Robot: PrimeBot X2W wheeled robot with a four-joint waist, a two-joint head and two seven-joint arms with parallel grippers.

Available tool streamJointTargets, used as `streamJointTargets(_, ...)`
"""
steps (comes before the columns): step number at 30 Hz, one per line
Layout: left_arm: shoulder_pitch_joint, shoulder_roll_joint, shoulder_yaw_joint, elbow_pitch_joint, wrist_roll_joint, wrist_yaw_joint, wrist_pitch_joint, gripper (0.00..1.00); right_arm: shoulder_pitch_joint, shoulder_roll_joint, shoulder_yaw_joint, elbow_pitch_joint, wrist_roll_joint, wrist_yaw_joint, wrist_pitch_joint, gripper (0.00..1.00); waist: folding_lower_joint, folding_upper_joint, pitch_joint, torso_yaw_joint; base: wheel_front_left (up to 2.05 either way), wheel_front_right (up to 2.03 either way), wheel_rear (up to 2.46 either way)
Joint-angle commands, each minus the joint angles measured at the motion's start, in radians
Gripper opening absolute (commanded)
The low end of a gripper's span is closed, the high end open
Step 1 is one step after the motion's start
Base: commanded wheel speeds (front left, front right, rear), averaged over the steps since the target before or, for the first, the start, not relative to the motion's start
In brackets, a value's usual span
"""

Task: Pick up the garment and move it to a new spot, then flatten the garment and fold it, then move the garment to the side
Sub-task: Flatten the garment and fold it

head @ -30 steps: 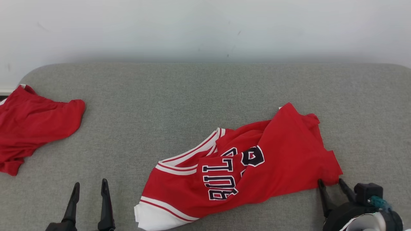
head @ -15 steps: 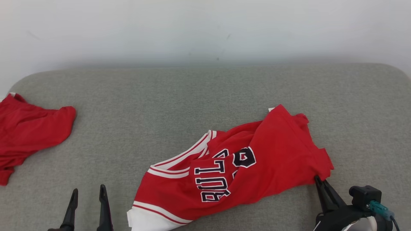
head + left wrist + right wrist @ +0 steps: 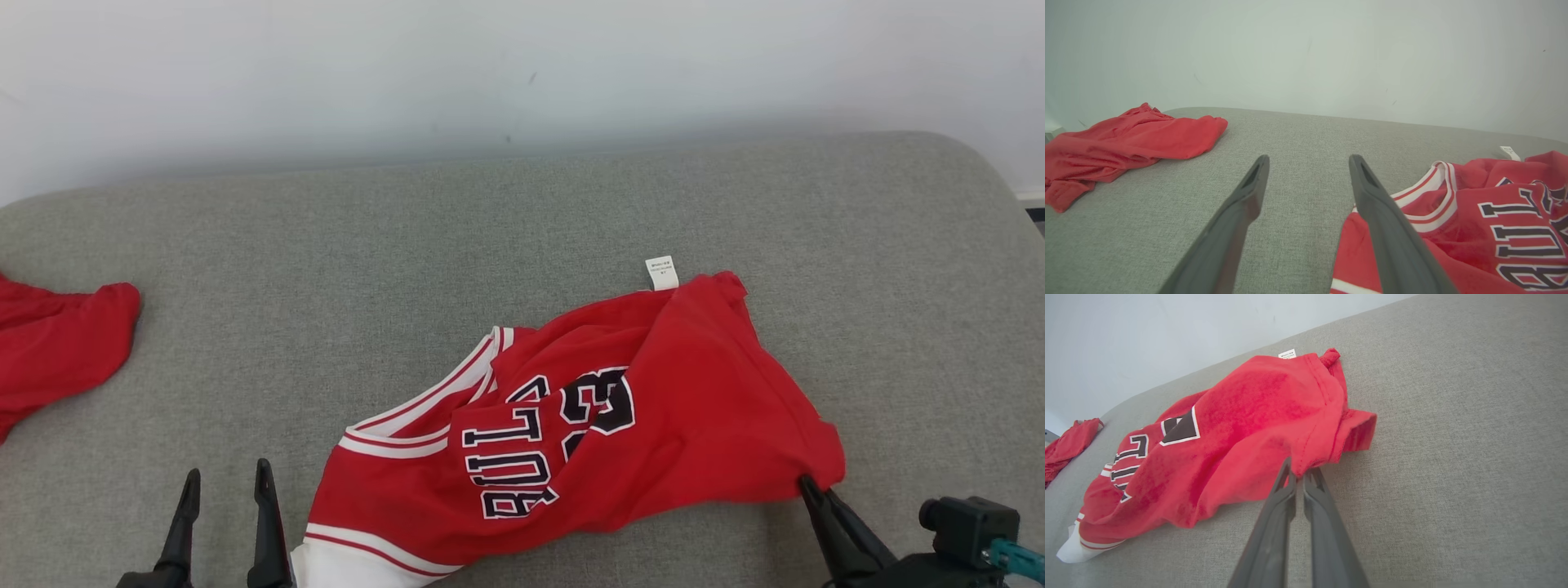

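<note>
Looked down on a broad padded surface (image 3: pixel 522 237) covered in grey woven fabric, flat on top, with rounded far corners and a soft, curved far edge. Ended against a plain pale wall (image 3: pixel 522 65), matt and greenish-white, marked with a few small dark specks (image 3: pixel 532 77) and faint scuffs. Showed a short strip of white skirting (image 3: pixel 1030 194) at the far right, low on that wall, with a dark sliver (image 3: pixel 1037 214) under it, too small to make out. Was lit evenly and softly, without hard shadows; dimmed only a little along the line where fabric met wall.
</note>
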State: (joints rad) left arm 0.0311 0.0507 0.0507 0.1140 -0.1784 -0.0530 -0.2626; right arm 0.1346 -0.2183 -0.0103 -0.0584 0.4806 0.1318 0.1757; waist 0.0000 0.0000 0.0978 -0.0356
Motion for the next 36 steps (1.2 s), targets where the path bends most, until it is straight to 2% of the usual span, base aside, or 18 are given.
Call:
streamJointTargets(1, -0.013, -0.001, 0.002, 0.003, -0.001, -0.003, -0.003, 1.0, 0.027, 0.025, -0.013, -0.033, 0.004, -0.002, 0.029, 0.0, 0.0, 0.0, 0.002, 0.002, 0.0, 0.0, 0.0)
streamJointTargets(2, -0.014, -0.001, 0.003, 0.004, -0.002, -0.004, -0.003, 1.0, 0.036, 0.03, -0.018, -0.042, 0.003, -0.002, 0.048, 0.0, 0.0, 0.0, 0.002, 0.003, 0.0, 0.0, 0.0)
streamJointTargets(3, -0.013, -0.001, 0.005, 0.006, -0.002, -0.005, -0.003, 1.0, 0.043, 0.033, -0.025, -0.052, -0.007, -0.002, 0.062, 0.18, 0.0, 0.0, 0.002, 0.004, 0.0, 0.0, 0.0)
streamJointTargets(4, -0.012, -0.001, 0.004, 0.006, -0.003, -0.006, -0.003, 1.0, 0.043, 0.036, -0.034, -0.066, -0.017, -0.002, 0.06, 0.76, 0.0, 0.0, 0.001, 0.005, 0.0, 0.0, 0.0)
streamJointTargets(5, -0.011, -0.001, 0.004, 0.007, -0.004, -0.006, -0.003, 1.0, 0.046, 0.036, -0.044, -0.071, -0.03, -0.002, 0.061, 1.0, 0.0, 0.0, 0.0, 0.007, 0.0, 0.0, 0.0)
streamJointTargets(16, -0.002, -0.001, 0.006, 0.01, -0.008, -0.005, -0.003, 1.0, 0.045, 0.043, -0.091, -0.135, -0.096, -0.002, 0.084, 1.0, 0.0, 0.0, -0.016, 0.027, 0.0, 0.0, 0.0)
streamJointTargets(22, 0.007, -0.001, 0.005, 0.005, -0.006, -0.002, -0.003, 1.0, -0.013, -0.002, -0.094, -0.108, -0.139, -0.002, 0.076, 1.0, 0.0, 0.0, -0.025, 0.036, 0.0, 0.0, 0.0)
streamJointTargets(29, 0.002, -0.001, -0.002, 0.003, 0.002, -0.008, -0.003, 1.0, -0.137, -0.066, -0.082, 0.025, -0.16, -0.002, 0.048, 1.0, 0.0, 0.0, -0.024, 0.057, 0.0, 0.0, 0.0)
streamJointTargets(36, -0.016, -0.001, -0.008, 0.006, 0.004, -0.006, -0.003, 1.0, -0.27, -0.111, -0.04, 0.249, -0.15, -0.002, -0.001, 1.0, 0.0, 0.0, -0.001, 0.094, 0.0, 0.0, 0.0)
